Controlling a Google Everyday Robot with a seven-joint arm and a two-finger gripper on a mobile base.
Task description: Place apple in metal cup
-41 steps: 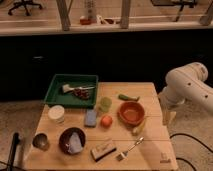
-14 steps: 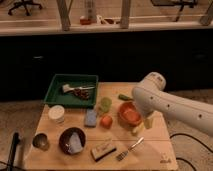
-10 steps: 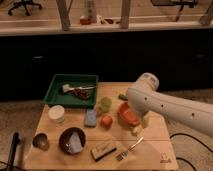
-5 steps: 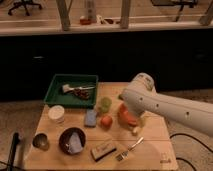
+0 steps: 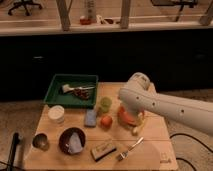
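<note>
Gripper [image 5: 134,125] hangs low over the orange bowl [image 5: 123,116], its state hidden so I cannot tell, with the apple [image 5: 106,121] seemingly just beside it leftward in view and the metal cup [image 5: 40,141] well apart, farther left beyond the dark bowl [image 5: 62,136].

No legible text, labels, brands or numbers anywhere. The only candidate is a small dark mark [image 5: 162,161] at the 5 o'clock corner of the surface [image 5: 150,150], too blurred to read. The pincer [image 5: 134,125] sits low under the arm at the orange bowl [image 5: 125,116], at 3 o'clock from the apple [image 5: 105,121]. Nothing on its housing can be read.
</note>
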